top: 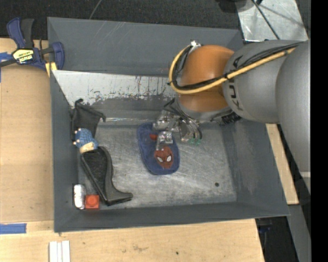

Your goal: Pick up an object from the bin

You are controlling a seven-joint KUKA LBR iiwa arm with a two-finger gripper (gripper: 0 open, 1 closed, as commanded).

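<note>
My gripper (165, 137) is low in the middle of the bin, its metal fingers pressed down onto the upper part of a blue fabric piece (159, 158) with a red spider-face print. The fabric lies flat on the bin floor and reaches out below the fingertips. A black tool with a long handle (101, 171) lies along the left wall, with a small blue and tan figure (86, 140) at its upper end.
At the bin's lower left corner sit a small red block (92, 202) and a white cylinder (78, 195). The arm with its orange dome hangs over the bin's upper right part.
</note>
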